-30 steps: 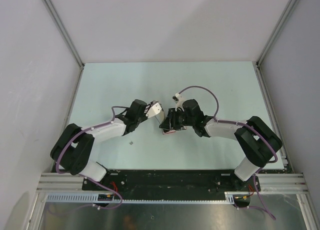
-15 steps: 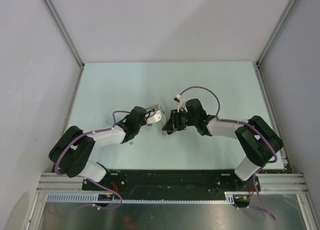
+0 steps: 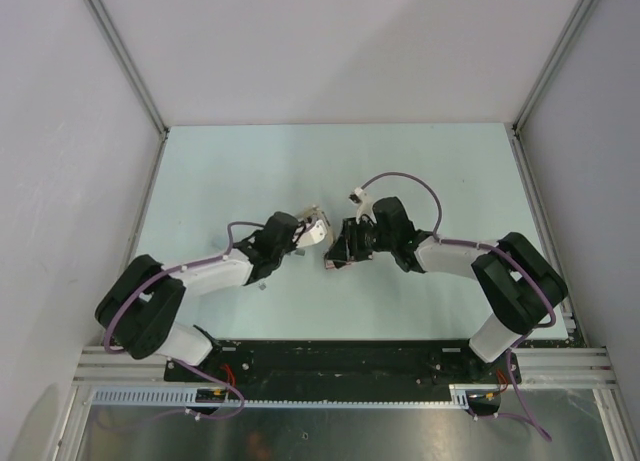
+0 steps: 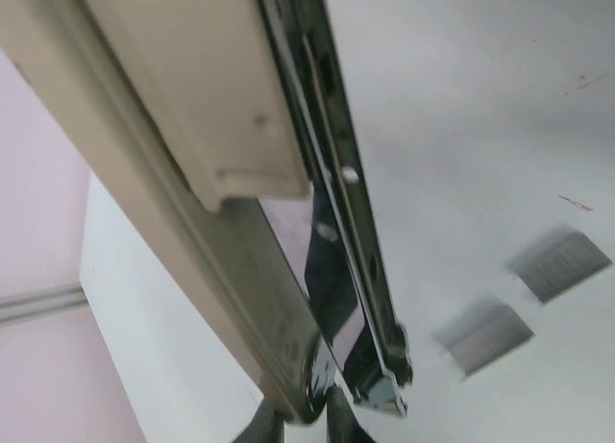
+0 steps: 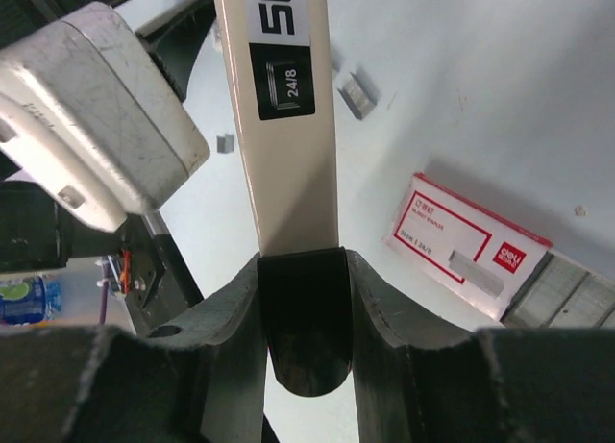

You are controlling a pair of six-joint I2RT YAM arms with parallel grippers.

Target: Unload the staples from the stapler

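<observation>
Cream stapler [image 5: 288, 126] sits clamped in right gripper [image 5: 302, 308], likely steadied for unloading (staple strips [image 4: 560, 262] already on surface [image 4: 461, 97]); left gripper [image 3: 318, 228] close beside, apart or together cannot tell.

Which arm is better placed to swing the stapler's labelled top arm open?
Probably the right. The right gripper is shut on the stapler by its cream top arm marked 24/8, so it could swing that. The left gripper sits at the stapler's other end, and its hold cannot be seen.
</observation>
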